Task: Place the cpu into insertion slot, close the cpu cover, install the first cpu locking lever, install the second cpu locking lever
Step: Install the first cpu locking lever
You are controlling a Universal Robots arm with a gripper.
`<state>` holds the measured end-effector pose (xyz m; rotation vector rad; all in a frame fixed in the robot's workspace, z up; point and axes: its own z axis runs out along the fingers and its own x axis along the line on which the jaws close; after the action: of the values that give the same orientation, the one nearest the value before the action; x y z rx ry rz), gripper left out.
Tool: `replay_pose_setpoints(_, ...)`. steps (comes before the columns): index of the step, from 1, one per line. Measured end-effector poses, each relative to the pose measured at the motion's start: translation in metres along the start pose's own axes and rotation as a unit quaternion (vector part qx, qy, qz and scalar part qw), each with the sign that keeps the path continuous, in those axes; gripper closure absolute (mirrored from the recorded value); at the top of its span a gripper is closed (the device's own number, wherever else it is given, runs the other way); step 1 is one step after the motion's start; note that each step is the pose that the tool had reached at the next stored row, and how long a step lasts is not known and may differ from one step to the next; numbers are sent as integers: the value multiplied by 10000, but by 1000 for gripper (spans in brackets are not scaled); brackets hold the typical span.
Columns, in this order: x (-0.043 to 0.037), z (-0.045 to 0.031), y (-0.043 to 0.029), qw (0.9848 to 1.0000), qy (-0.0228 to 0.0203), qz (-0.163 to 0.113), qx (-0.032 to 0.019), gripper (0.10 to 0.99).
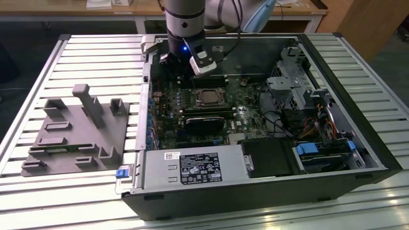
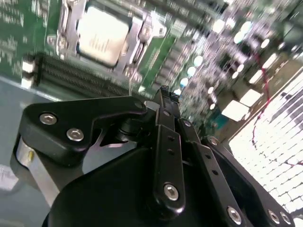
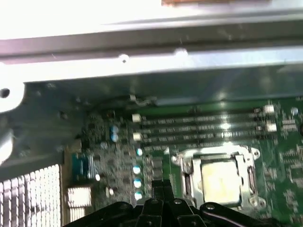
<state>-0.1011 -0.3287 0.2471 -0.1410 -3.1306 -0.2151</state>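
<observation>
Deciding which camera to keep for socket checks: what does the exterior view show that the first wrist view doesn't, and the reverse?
Exterior view: the whole open computer case, the grey fixture on the slatted table at the exterior view's left, and the arm over the board.
First wrist view: close detail of the small capacitors, with the claw low over the board.
Both: the cpu seated in the insertion slot, the cpu cover flat around it, and the memory slots.
</observation>
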Motion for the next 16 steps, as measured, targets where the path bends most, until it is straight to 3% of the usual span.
replay_pose_setpoints(7, 23, -1, -6, 9986, 48, 3, -533, 980)
replay_pose_setpoints(10, 24, -1, -7, 9974, 65, 4, -714, 980)
replay_pose_setpoints(12, 24, 0, -7, 9971, 69, 5, -763, 980)
replay_pose_setpoints(16, 23, 0, -7, 9969, 71, 5, -785, 980)
